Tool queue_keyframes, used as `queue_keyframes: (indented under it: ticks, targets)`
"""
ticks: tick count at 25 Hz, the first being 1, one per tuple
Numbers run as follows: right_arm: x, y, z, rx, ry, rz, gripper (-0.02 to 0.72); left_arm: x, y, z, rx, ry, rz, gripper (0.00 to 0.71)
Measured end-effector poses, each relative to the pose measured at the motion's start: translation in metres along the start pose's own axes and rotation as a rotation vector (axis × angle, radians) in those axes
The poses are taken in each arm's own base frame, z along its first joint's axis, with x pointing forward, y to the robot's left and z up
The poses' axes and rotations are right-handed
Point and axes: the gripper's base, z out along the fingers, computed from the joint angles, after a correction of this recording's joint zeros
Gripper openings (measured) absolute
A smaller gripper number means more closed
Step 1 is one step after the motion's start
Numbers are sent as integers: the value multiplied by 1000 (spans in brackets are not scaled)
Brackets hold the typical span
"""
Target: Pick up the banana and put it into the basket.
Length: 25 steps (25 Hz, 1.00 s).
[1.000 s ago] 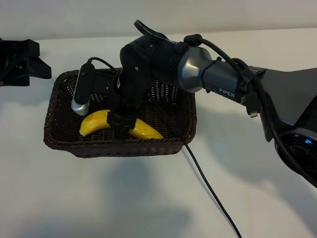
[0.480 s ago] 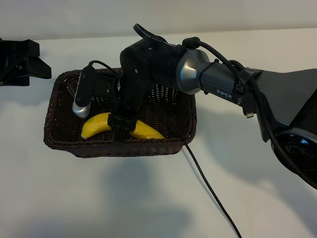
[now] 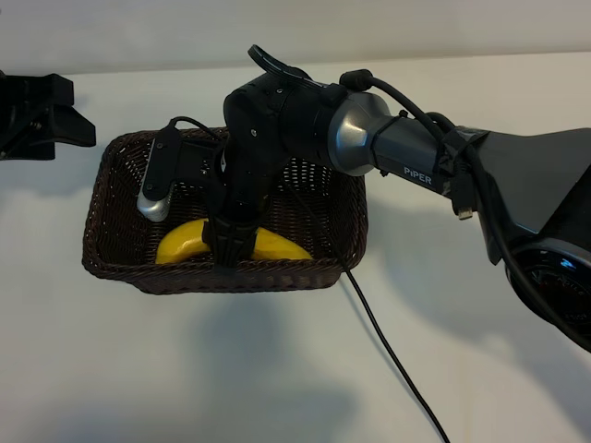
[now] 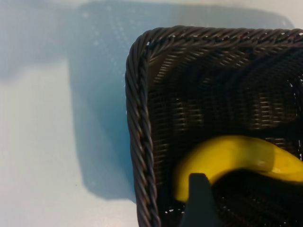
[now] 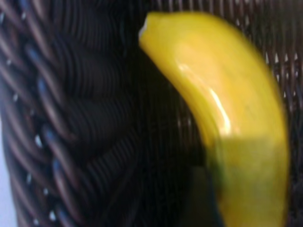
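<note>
The yellow banana (image 3: 185,242) lies on the floor of the dark brown wicker basket (image 3: 222,277), near its front wall. My right gripper (image 3: 231,247) points down into the basket and straddles the banana's middle, its fingers parted and loose around the fruit. In the right wrist view the banana (image 5: 222,94) fills the frame beside the woven wall (image 5: 47,118). My left gripper (image 3: 37,115) is parked at the far left edge, away from the basket. Its wrist view shows the basket's corner (image 4: 139,118), the banana (image 4: 236,153) and one dark fingertip (image 4: 199,203).
A black cable (image 3: 388,351) trails from the right arm across the white table toward the front. The right arm's body (image 3: 536,203) takes up the right side. A silver wrist camera (image 3: 152,198) hangs over the basket's left half.
The right gripper's fingers have spread, and the banana has settled lower onto the basket floor. The left arm has not moved.
</note>
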Motion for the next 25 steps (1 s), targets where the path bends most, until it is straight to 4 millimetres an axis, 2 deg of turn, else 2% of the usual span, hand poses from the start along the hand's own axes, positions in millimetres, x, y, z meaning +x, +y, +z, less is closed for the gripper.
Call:
queue_keyframes:
  ticks: [3,11,20,25]
  targets:
    - [1,0,0,-3,7,7,642,0,0,0,0,0,0,547]
    - [0,-5,-4,42,28,25,651,0,0,0,-1,0,3,546]
    - [-25,-18,-40,89,-26,112,629,0,0,0,-2,-5,3,546]
    - [-21,-35,-57,98,-14,212,621,-1,0,0,-5,-12,7,546]
